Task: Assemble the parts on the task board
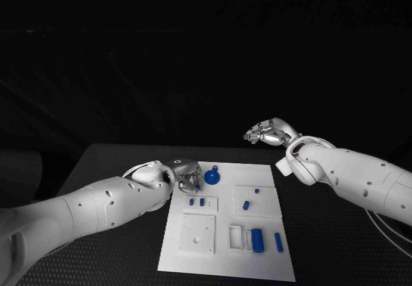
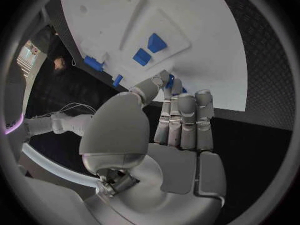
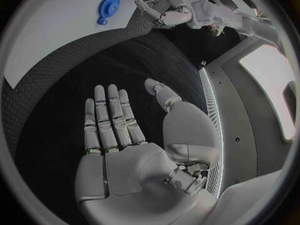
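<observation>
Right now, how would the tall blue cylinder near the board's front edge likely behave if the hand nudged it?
The blue cylinder looks smooth and round, so it would probably roll sideways easily. It seems rigid moulded plastic, likely light. It lies beside a white block on the task board, which may stop it on that side.

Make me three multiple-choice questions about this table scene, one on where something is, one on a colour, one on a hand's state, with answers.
1. Where is the gear-shaped part?
A. far end of the task board, by the left hand
B. on bare table
C. in the right hand

2. What colour are the parts?
A. red
B. blue
C. green

3. The right hand is:
A. holding a part
B. pressing the board
C. open, holding nothing

Answers: A, it lies on the white plate beside that hand; B, every small piece looks blue; C, its wrist view shows an empty palm.
</observation>
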`<state>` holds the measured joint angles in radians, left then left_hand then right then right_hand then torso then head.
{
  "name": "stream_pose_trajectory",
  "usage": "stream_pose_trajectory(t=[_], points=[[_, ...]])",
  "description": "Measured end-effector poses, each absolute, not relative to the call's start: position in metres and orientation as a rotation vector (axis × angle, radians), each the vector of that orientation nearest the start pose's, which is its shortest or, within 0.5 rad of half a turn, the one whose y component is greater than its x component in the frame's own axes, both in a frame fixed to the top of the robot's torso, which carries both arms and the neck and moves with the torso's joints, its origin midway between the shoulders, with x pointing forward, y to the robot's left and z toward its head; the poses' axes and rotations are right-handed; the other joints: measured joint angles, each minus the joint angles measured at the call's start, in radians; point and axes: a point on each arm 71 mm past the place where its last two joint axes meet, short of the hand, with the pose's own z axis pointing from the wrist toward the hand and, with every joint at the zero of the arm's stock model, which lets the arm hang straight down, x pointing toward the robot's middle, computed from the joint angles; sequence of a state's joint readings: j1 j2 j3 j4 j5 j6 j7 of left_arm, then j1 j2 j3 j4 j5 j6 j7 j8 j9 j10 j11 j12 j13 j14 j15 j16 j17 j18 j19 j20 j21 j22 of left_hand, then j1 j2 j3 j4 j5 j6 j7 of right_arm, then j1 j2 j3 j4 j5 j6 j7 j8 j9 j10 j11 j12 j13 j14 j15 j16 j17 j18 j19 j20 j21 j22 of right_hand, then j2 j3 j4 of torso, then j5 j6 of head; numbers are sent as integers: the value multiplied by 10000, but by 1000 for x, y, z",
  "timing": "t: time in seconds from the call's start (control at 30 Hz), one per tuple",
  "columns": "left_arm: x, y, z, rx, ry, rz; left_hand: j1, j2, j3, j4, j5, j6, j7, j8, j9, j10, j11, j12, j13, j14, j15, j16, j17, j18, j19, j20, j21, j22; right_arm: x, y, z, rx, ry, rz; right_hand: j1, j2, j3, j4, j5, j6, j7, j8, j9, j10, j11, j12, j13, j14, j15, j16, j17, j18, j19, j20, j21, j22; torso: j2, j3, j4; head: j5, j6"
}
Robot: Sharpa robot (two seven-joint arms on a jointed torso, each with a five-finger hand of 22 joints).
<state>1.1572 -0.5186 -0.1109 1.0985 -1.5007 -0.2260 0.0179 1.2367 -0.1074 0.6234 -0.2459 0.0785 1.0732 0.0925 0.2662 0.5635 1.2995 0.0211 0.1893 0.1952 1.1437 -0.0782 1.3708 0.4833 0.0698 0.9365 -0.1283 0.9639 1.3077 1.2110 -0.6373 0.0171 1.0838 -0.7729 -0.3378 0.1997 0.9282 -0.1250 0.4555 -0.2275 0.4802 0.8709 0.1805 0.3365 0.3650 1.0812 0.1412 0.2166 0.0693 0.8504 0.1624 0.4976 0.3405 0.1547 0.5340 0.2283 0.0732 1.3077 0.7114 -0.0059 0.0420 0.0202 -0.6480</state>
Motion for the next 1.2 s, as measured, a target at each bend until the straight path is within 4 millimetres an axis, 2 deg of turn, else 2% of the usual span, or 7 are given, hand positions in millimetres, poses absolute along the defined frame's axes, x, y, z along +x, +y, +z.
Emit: stream_pose_trajectory(t=[1.2], points=[[529, 138, -266, 3270, 18263, -5938, 9, -9, 15, -34, 0, 19, 20, -57, 7, 174, 39, -84, 82, 17, 24, -38, -19, 0, 3, 37, 0, -1, 567, -230, -179, 4706, 15310, 9707, 0, 0, 0, 0, 0, 0, 0, 0, 0, 0, 0, 0, 0, 0, 0, 0, 1, 0, 0, 0, 0, -2, 3, 5, -12, 12, -13]])
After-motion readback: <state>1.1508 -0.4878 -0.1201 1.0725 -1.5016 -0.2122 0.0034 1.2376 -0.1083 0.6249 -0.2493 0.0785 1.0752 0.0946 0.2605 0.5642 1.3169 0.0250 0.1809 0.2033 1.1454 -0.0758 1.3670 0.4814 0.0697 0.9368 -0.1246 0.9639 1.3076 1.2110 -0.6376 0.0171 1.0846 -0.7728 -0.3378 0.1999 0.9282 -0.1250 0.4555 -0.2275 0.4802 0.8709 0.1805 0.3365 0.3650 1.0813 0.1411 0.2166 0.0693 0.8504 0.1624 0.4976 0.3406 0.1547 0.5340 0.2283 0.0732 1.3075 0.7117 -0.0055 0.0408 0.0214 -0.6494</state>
